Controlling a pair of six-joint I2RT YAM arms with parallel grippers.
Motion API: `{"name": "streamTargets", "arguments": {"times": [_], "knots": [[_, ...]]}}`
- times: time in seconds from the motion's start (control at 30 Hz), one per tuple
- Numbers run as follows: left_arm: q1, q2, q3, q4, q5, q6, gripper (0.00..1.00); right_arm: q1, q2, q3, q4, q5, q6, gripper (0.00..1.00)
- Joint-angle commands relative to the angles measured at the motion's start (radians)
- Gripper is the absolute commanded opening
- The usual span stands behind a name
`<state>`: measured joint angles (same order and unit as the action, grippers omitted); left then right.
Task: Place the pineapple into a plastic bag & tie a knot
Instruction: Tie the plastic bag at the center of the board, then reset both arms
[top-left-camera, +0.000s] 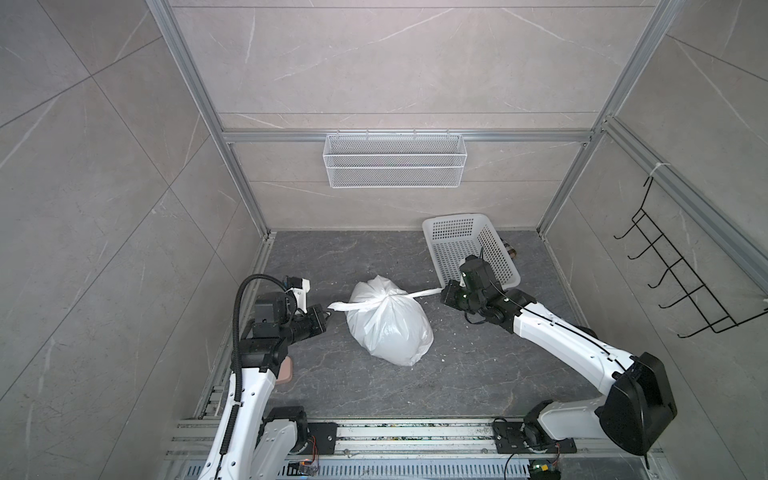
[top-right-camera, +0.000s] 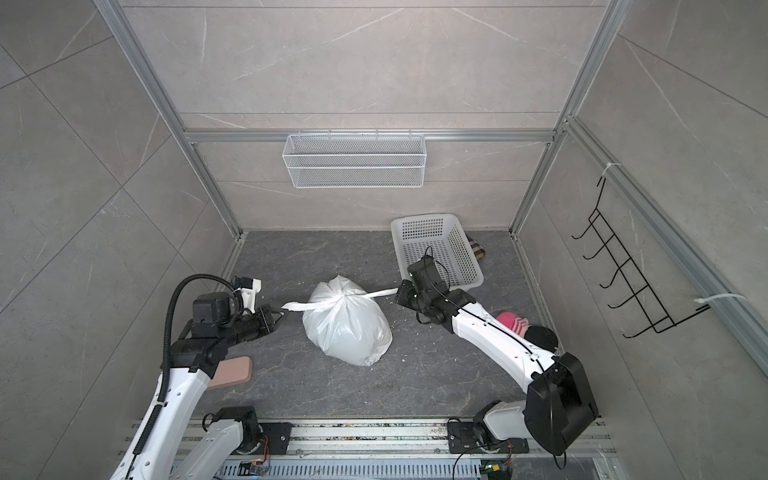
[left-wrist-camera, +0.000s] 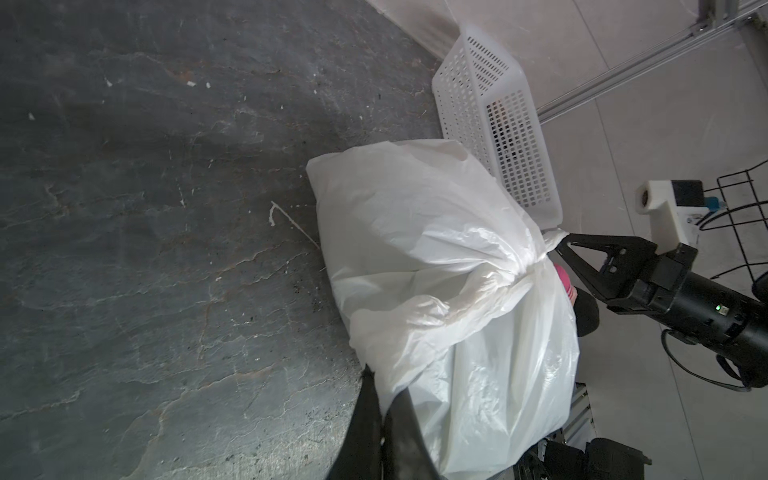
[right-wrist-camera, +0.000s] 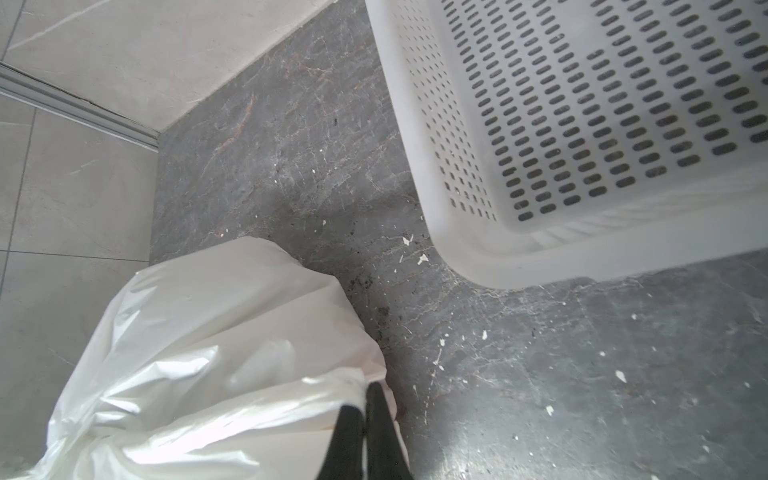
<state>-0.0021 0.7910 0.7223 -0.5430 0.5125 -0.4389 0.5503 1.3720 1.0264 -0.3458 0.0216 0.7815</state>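
The white plastic bag (top-left-camera: 388, 328) lies bulging on the dark floor in both top views. The pineapple is hidden inside it. The knot (top-left-camera: 384, 296) is a tight bunch at the bag's top, with two handle strips running out sideways. My left gripper (top-left-camera: 330, 313) is shut on the left strip's end (top-left-camera: 338, 306); in the left wrist view its fingers (left-wrist-camera: 365, 399) pinch white plastic. My right gripper (top-left-camera: 442, 292) is shut on the right strip (top-left-camera: 424, 293), and in the right wrist view its fingers (right-wrist-camera: 380, 415) clamp the film. Both strips look taut.
A white perforated basket (top-left-camera: 432, 232) stands tilted at the back right, just behind my right wrist. On the back wall hangs a wire mesh shelf (top-left-camera: 394, 160); on the right wall, a black hook rack (top-left-camera: 685, 266). A pink pad (top-right-camera: 232, 370) lies under my left arm, a pink-and-black thing (top-right-camera: 515, 324) beside my right.
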Motion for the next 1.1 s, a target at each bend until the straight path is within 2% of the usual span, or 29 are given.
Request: {"name": "streamTargets", "arguments": {"times": [0.0,0.03,0.07,0.1,0.13,0.17,0.2,0.27,0.33,0.37,0.47,0.53,0.6,0.67,0.77,0.83,0.87,0.93,1.07], "knots": [[0.049,-0.032,-0.028,0.066,-0.204,-0.043,0.00,-0.090,-0.023,-0.017,0.004,0.158,-0.083,0.00],[0.048,-0.026,-0.023,0.084,-0.164,-0.034,0.13,-0.089,-0.017,-0.008,0.060,0.035,-0.142,0.00],[0.050,-0.026,-0.009,0.081,-0.153,-0.018,0.35,-0.086,-0.004,0.003,0.109,-0.074,-0.190,0.00],[0.050,-0.028,0.012,0.061,-0.168,-0.003,0.51,-0.085,0.022,0.034,0.126,-0.213,-0.242,0.00],[0.048,-0.039,0.029,0.050,-0.179,0.010,0.60,-0.072,0.045,0.075,0.104,-0.280,-0.272,0.00],[0.049,-0.052,0.042,0.044,-0.197,0.018,0.63,-0.060,0.065,0.103,0.096,-0.328,-0.302,0.00],[0.049,-0.069,0.060,0.040,-0.232,0.016,0.69,-0.047,0.081,0.116,0.098,-0.370,-0.330,0.05],[0.049,-0.096,0.094,0.056,-0.275,0.014,0.78,-0.029,0.092,0.124,0.121,-0.421,-0.357,0.23],[0.048,-0.105,0.124,0.083,-0.326,0.012,0.81,-0.024,0.087,0.140,0.127,-0.438,-0.365,0.42],[0.049,-0.102,0.137,0.091,-0.353,0.014,0.83,-0.024,0.079,0.147,0.141,-0.454,-0.367,0.49],[0.049,-0.061,0.180,0.097,-0.477,0.018,0.85,-0.024,0.044,0.176,0.165,-0.485,-0.377,0.64],[0.048,-0.025,0.200,0.103,-0.534,0.018,0.86,-0.024,0.017,0.202,0.152,-0.469,-0.401,0.69],[0.049,0.008,0.208,0.128,-0.579,0.015,0.87,-0.024,-0.022,0.215,0.128,-0.369,-0.424,0.74],[0.049,0.033,0.199,0.164,-0.639,0.008,0.88,-0.024,-0.069,0.222,0.091,-0.175,-0.457,0.81],[0.049,0.050,0.146,0.241,-0.783,-0.004,0.93,-0.027,-0.130,0.177,0.103,0.230,-0.492,0.97],[0.049,0.053,0.079,0.325,-0.887,-0.007,1.00,-0.032,-0.146,0.126,0.157,0.481,-0.548,0.99],[0.049,0.051,0.032,0.375,-0.939,-0.004,1.00,-0.037,-0.150,0.085,0.210,0.602,-0.590,0.99],[0.049,0.046,-0.066,0.495,-0.981,0.019,1.00,-0.059,-0.147,0.018,0.286,0.707,-0.642,0.99],[0.048,0.073,-0.223,0.671,-1.058,0.081,1.00,-0.116,-0.150,-0.163,0.452,0.776,-0.683,0.99]]}}
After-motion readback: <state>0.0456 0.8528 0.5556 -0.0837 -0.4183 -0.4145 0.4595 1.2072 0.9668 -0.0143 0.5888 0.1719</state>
